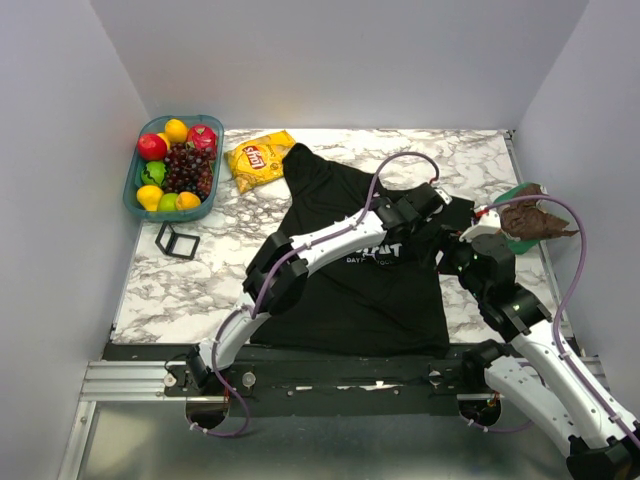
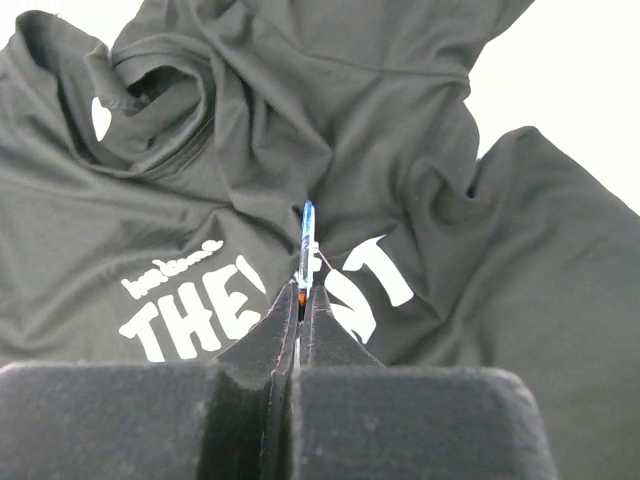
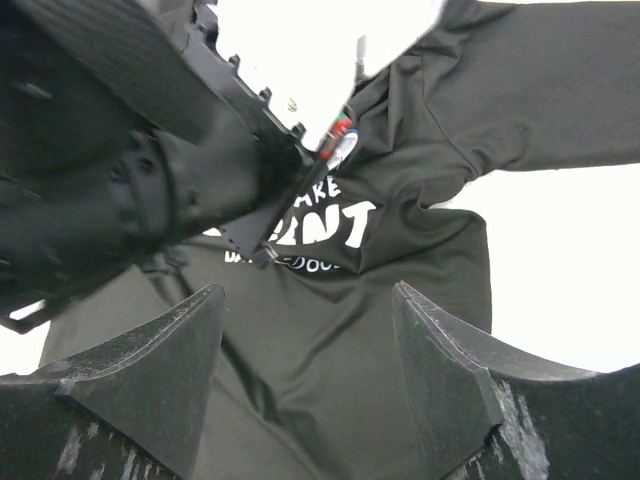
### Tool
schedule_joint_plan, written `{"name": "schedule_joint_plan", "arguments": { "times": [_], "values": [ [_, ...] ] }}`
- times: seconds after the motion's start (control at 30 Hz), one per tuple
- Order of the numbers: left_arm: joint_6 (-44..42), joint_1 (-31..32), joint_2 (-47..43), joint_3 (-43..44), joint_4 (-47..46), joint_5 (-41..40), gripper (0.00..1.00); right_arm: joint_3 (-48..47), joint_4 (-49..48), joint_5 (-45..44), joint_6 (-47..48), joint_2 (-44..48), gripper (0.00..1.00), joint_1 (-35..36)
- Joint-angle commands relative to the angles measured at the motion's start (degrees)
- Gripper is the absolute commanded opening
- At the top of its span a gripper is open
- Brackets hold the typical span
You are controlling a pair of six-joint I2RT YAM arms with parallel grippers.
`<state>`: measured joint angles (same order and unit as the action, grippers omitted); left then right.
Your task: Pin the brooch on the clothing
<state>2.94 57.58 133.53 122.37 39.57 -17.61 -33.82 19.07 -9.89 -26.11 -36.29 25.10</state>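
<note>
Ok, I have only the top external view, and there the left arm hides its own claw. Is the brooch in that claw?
Observer: Yes. In the left wrist view the left claw is shut on the brooch, which shows edge-on as a thin strip.
Operator: And where on the T-shirt is it?
Observer: It is over the middle of the white print on the T-shirt. I cannot tell whether it touches the cloth.
Operator: Does the right claw hold something?
Observer: No. In the right wrist view the right claw is open, with nothing gripped between its fingers.
</note>
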Motion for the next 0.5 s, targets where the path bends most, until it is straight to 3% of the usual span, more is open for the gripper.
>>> {"name": "schedule_joint_plan", "arguments": {
  "times": [0.0, 0.27, 0.47],
  "values": [
    [0.8, -1.3, -3.4, -2.4, -2.0, 5.0, 0.0, 0.5, -0.7, 0.3, -0.5, -0.1, 0.76, -0.1],
    [-5.0, -1.6, 0.6, 0.3, 1.8, -8.9, 0.0, 0.6, -1.1, 0.6, -0.8, -0.7, 0.76, -0.1],
    [-7.0, -0.9, 3.0, 2.3, 2.5, -11.8, 0.0, 1.0, -1.5, 0.7, -1.1, -1.0, 0.77, -0.1]
  ]
}}
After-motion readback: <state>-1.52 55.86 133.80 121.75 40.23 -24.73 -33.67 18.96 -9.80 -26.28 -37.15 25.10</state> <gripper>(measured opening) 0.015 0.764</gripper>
